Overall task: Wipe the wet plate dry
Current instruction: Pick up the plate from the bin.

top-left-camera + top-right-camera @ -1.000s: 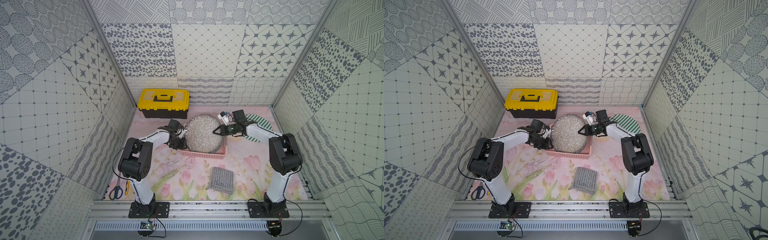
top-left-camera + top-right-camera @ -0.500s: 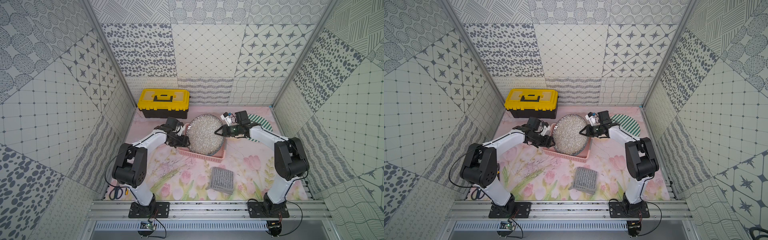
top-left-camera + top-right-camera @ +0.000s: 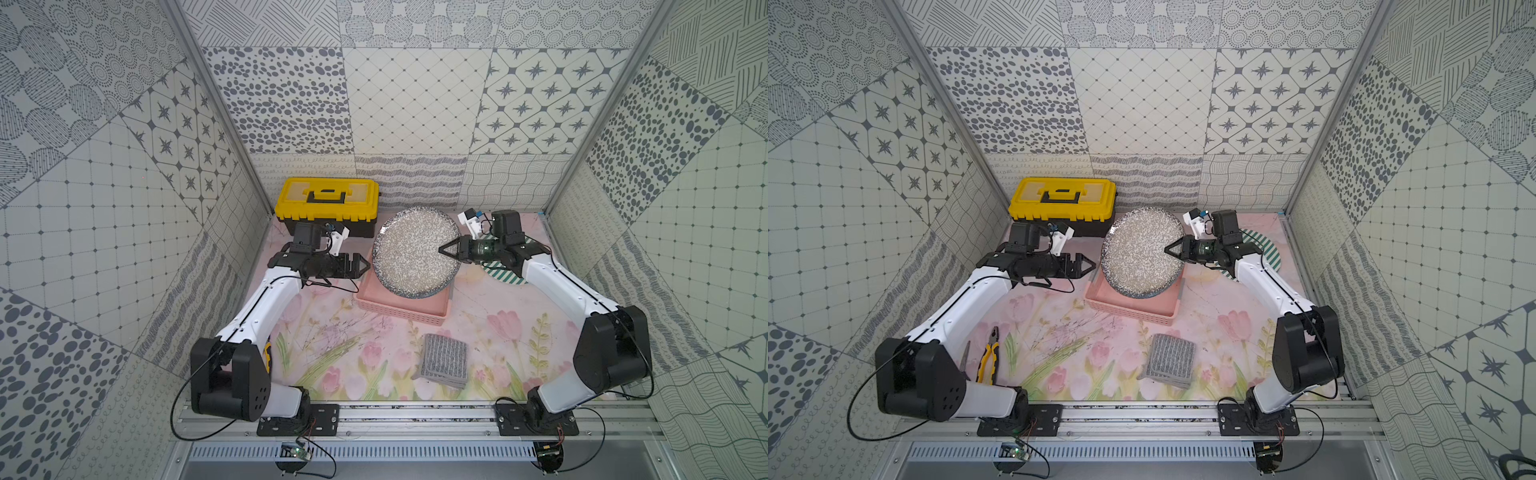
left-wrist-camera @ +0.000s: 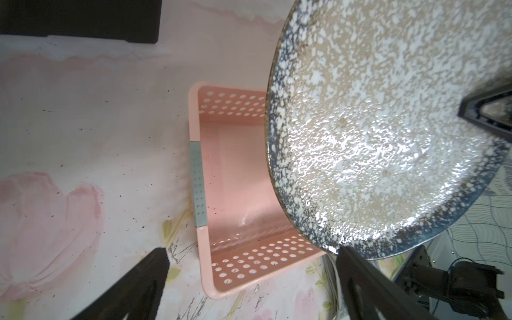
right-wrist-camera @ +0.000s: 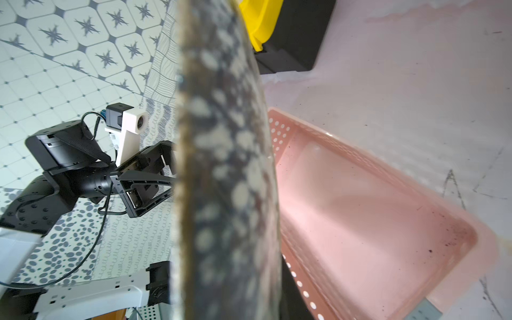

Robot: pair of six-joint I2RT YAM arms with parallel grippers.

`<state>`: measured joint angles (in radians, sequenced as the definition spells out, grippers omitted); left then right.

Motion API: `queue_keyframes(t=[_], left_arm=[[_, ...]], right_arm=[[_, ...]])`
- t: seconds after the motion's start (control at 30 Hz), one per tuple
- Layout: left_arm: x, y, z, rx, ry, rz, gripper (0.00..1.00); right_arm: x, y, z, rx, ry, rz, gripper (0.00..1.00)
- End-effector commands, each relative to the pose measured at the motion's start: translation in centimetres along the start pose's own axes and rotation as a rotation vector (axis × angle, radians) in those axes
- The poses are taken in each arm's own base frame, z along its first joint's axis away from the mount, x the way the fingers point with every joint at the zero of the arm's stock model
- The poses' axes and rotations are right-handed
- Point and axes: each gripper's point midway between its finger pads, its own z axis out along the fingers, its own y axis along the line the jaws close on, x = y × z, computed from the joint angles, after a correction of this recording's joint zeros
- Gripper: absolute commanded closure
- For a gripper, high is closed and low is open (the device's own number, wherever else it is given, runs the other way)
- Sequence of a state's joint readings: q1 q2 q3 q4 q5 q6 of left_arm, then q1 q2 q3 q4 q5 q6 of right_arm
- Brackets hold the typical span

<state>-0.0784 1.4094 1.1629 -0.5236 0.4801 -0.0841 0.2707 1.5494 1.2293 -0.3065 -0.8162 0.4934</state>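
A second ago both my hands were on the plate [image 3: 415,253]. Now my left gripper [image 3: 360,265] has let go: it has drawn back from the left rim, its fingers are spread wide, and in both top views a small gap shows between their tips and the plate. My left elbow has also swung down toward the front rail. My right gripper [image 3: 443,250] has not changed. It stays pinched on the right rim, with one finger [image 4: 484,110] lying across the speckled face, so it alone carries the plate. The plate looks a little higher than before.

The plate hangs tilted over the pink basket [image 3: 403,311], its face turned toward my left side and shining with wet patches in the left wrist view. Its lower edge [image 4: 332,243] overlaps the basket's far end in that view; I cannot tell whether the two touch.

Inside the basket I see only its own pink floor [image 5: 360,207], which glistens and carries a few dark specks. Its perforated walls [image 4: 249,266] stand upright on the flowered mat [image 3: 332,353].

The yellow toolbox [image 3: 326,199] sits behind my left gripper against the back wall, with its lid down, so its contents are hidden. The grey folded cloth [image 3: 444,360] lies flat on the mat in front of the basket, well apart from both hands. A green striped dish [image 3: 505,276] shows under my right forearm. Yellow-handled pliers [image 3: 988,359] lie beside my left arm's base.
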Motion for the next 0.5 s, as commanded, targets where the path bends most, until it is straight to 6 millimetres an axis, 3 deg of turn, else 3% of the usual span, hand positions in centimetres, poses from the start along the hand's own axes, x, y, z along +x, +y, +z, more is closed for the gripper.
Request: queue_keyframes(t=[0.0,0.17,0.33,0.47], left_arm=[[0.7,-5.5,-3.5,0.263,-0.006,-0.022,0.01],[1.6,-8.1,-4.9,0.409,0.011,-0.069,0.02],[1.8,-9.0,-5.2,0.466,0.027,-0.091,0.05],[2.2,-9.4,-5.3,0.504,0.045,-0.106,0.11]], right_arm=[[-1.5,9.2,-3.8,-0.272,-0.082,-0.193,1.0],[1.4,10.7,-4.1,-0.319,-0.038,-0.211,1.0],[4.1,12.2,-3.2,-0.371,0.021,-0.242,1.0],[5.1,13.3,-2.7,-0.393,0.045,-0.27,1.0]])
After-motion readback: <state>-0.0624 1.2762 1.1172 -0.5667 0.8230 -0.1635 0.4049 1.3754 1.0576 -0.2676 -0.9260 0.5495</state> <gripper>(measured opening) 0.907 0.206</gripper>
